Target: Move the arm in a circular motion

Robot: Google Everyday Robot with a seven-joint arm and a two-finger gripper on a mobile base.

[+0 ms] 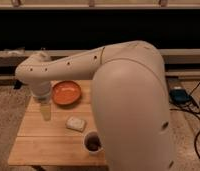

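Jaws not telling open from shut here, nor showing hold of anything. Hanging as a yellowish-tan gripper well above the left part of the wooden table, just left of the orange bowl. Stretching as the arm from the bulky near segment at right across to the left, then bending down at the wrist. Judging this as partway round the circle, at its leftward side. Calling next for curving onward along the loop, keeping height above the bowl, the pale block and the cup, and avoiding clipping the table edge.
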